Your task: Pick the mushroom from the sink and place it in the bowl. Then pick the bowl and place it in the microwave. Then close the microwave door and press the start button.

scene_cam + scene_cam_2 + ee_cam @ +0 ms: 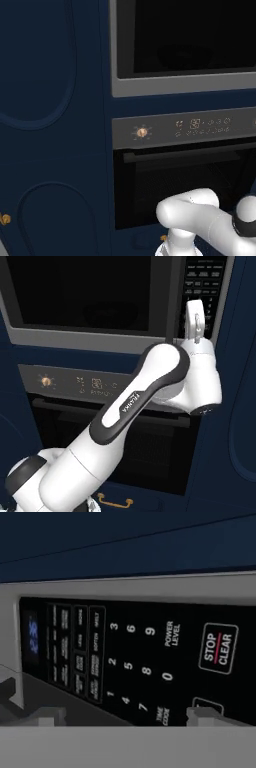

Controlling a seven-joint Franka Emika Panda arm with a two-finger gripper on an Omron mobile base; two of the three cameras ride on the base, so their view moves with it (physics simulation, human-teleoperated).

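Directly in front of the gripper [120, 714], the microwave [100, 301] presents its narrow button panel [135, 662] at close range, the black keypad turned sideways in the hand view so that the digits run in tilted rows. A STOP CLEAR key [218, 648] sits above the finger tip on that view's right, and a small blue display [31, 637] glows at the far end of the panel, beyond the finger tip on the left. The two grey finger tips [202, 714] stand wide apart, holding nothing, with the keypad showing between them. In the right base view the white hand is raised upright against the panel, its fingers pointing at the buttons at the microwave's right edge. To the hand's left, the microwave door [82, 291] lies shut across the cavity, its dark glass bordered below by a grey-silver strip. Through the glass a faint round shape can be made out, too dim to name. Beneath the gripper, past the strip, the oven [180, 175] shows its brass knob [142, 132] and digital display [202, 126]. Dark blue cabinet fronts [50, 125] flank the appliances on both sides, and a brass drawer handle [115, 501] glints low by the arm's base
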